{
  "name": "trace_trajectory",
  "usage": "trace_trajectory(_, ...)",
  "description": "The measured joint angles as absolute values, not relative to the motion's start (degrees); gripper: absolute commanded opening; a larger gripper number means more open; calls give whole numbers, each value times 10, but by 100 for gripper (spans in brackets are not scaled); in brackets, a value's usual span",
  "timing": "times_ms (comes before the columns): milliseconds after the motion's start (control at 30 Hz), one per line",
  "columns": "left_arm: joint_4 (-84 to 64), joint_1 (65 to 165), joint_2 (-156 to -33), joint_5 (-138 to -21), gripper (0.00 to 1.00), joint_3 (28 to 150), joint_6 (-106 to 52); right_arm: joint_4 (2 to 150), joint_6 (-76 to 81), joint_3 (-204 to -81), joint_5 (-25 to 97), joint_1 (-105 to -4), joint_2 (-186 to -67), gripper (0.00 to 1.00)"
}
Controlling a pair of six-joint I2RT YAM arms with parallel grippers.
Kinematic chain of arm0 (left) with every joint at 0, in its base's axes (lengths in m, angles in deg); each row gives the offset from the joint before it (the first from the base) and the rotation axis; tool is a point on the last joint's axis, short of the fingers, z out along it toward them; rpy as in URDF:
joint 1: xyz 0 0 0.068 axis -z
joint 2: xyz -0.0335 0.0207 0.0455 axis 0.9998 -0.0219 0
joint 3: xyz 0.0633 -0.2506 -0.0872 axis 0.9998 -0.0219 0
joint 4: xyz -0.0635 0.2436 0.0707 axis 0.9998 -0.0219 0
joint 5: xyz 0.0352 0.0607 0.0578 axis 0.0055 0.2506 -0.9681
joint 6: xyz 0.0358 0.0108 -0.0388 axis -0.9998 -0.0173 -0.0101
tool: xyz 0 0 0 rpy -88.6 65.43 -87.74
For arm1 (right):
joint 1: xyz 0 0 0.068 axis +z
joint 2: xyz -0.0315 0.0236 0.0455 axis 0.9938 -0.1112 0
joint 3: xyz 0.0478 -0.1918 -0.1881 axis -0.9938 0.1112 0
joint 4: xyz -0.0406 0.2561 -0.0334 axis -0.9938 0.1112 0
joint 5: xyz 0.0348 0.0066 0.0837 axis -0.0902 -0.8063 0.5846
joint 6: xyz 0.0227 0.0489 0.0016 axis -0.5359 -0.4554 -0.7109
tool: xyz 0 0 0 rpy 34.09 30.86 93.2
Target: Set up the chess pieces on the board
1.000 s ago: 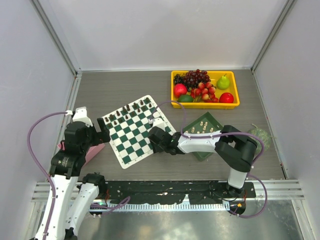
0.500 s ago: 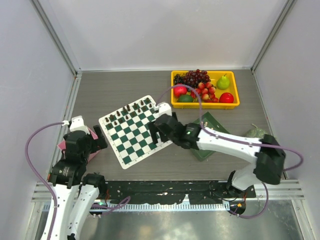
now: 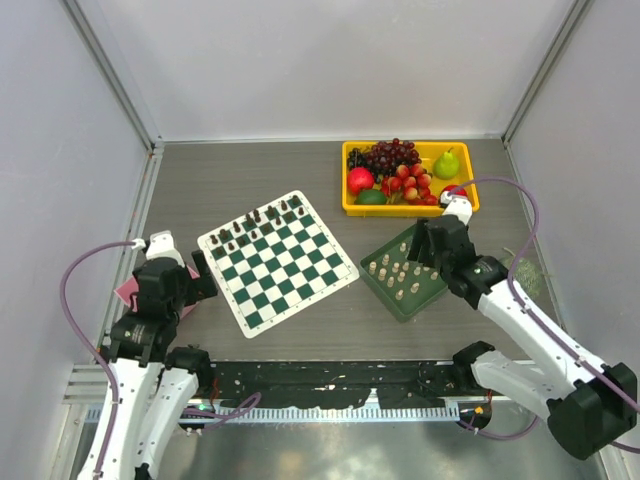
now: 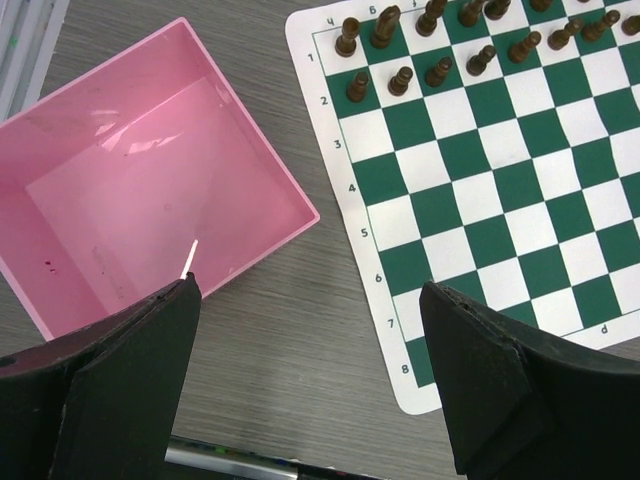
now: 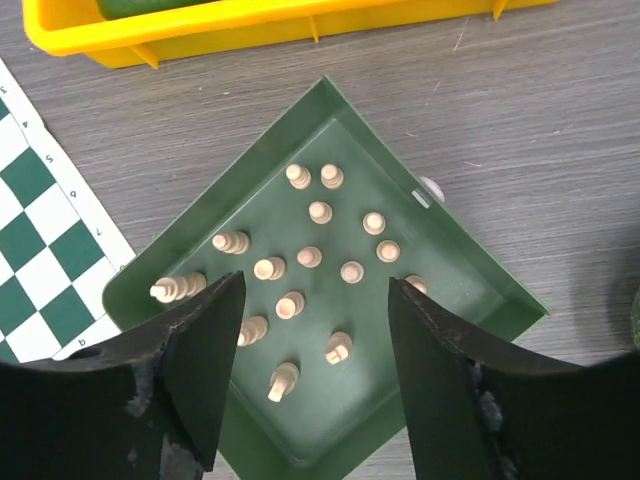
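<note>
Now the right hand [image 5: 315, 290] stands above the dark green square plastic tray [image 5: 250, 165], having swung there from the right edge of the flat green-and-white checkered board [image 3: 278, 262]. Its jaws are partly open and hold nothing. No cream piece shows on the board, so a pick-up is judged to be the step in hand. The small cream chess pieces [image 5: 310, 257] sit in the tray directly beneath this hand, spreading toward 12 o'clock in the wrist view. The left hand [image 4: 310, 300], fully open and empty, hovers at the board's 9 o'clock.
</note>
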State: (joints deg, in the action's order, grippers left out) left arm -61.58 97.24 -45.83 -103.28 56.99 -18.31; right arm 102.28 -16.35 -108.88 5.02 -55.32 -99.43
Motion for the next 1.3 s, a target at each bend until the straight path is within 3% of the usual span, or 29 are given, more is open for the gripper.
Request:
trace_trajectory(167, -615, 972, -492, -1027, 100, 571, -188, 1019, -132, -1106, 137, -643, -1066, 48)
trace_trajectory(467, -615, 972, -492, -1027, 99, 571, -188, 1009, -96, -1163, 184, -657, -1209, 47)
trace_trajectory(1300, -615, 972, -486, -1027, 99, 571, -190, 996, -80, -1188, 209, -661, -1329, 38)
